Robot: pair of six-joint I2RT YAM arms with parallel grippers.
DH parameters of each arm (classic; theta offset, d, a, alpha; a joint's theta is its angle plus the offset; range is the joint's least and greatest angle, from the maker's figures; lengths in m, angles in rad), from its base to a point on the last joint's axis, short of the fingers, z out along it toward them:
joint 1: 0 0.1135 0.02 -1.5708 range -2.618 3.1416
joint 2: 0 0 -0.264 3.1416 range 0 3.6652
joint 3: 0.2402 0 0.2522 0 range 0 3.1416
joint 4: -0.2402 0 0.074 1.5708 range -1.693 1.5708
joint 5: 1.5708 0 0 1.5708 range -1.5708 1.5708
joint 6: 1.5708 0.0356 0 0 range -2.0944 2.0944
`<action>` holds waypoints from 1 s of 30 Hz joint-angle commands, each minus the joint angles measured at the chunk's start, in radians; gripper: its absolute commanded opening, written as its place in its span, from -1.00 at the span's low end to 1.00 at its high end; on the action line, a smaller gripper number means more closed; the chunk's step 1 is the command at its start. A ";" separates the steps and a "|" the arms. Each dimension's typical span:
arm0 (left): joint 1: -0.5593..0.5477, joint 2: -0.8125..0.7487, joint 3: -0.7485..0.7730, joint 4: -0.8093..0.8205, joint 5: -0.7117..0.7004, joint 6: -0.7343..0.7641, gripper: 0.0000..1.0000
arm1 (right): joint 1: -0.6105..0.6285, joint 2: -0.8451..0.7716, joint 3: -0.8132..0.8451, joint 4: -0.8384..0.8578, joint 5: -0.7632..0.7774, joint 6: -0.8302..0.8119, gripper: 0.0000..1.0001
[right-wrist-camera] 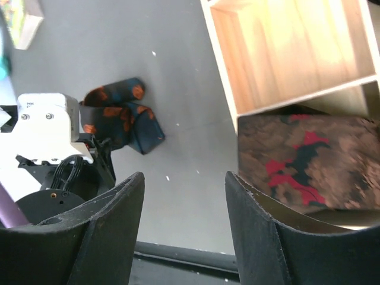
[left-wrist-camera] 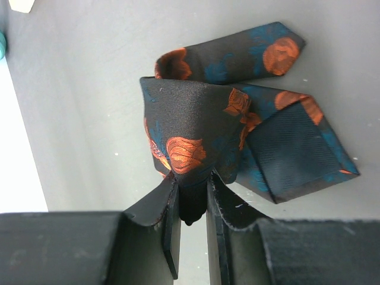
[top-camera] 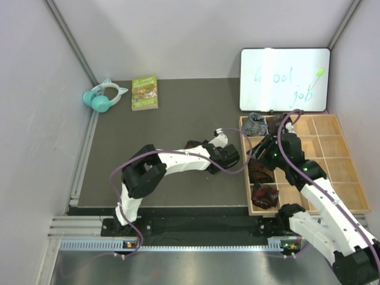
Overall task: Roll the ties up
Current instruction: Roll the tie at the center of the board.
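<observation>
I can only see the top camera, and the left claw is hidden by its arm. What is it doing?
Observer: The left gripper is pinching a fold of the black tie with orange blotches, which is loosely folded, not rolled.
Operator: Is the right claw holding anything?
Observer: No, the right gripper is open, with nothing between the jaws.
Operator: What's near it?
Observer: A brown tie with red blotches lies in a wooden tray compartment beside it.
</observation>
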 commanded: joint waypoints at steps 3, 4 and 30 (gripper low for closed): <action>-0.050 0.070 0.024 -0.015 0.046 -0.008 -0.67 | -0.006 -0.031 0.013 -0.002 -0.003 0.007 0.16; -0.052 0.074 0.027 -0.010 0.059 -0.005 -0.64 | -0.006 -0.037 0.014 -0.006 -0.003 0.008 0.16; -0.047 0.061 0.160 -0.003 0.363 0.074 0.08 | -0.006 -0.042 0.037 -0.038 -0.024 0.004 0.16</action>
